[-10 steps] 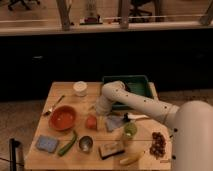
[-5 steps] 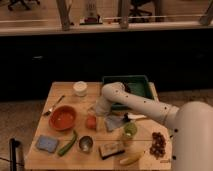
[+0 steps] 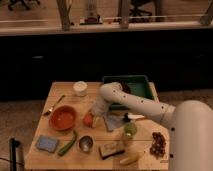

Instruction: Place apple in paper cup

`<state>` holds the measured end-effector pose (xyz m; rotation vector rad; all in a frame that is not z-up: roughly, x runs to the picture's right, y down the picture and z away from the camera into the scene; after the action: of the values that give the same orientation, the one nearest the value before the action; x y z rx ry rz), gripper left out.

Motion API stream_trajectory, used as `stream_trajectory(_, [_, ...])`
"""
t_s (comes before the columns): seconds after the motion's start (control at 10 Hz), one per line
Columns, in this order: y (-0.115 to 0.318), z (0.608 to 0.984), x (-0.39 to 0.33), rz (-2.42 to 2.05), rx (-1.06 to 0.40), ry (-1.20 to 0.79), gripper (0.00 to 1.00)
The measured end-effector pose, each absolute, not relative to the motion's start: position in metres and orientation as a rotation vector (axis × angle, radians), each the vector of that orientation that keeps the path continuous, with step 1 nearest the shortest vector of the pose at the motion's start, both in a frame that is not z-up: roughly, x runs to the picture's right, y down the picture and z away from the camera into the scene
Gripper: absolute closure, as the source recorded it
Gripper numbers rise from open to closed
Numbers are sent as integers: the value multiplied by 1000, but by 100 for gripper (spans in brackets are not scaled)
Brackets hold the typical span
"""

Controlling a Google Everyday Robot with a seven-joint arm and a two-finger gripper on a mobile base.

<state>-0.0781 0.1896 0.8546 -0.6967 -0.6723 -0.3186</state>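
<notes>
1. Paper cup (image 3: 79,88) stands upright near the far edge of the table (image 3: 59,92).
2. Apple (image 3: 88,120) lies nearer the front, just right of the orange bowl (image 3: 63,117).
3. Gripper (image 3: 94,114) points down at the apple; whether it grips cannot be told.
4. White arm (image 3: 135,102) reaches leftward, elbow bent before the green tray (image 3: 142,80).

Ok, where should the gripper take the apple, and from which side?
Probably across the apple's round middle, coming from above. The orange bowl sits close beside it, blocking a side approach, and the gripper hangs just above it.
</notes>
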Motion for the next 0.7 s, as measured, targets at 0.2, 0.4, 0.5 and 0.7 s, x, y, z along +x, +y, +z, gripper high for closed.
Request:
stream_trajectory(0.2, [187,852,-76,-321,-693,-668,89])
stream_trajectory(0.4, [182,845,-73,-323,-683,-664,100])
stream_trajectory(0.5, [181,842,-71,-320,-676,-667,100])
stream_trajectory(0.7, [174,833,-63,-308,-647,-673,100])
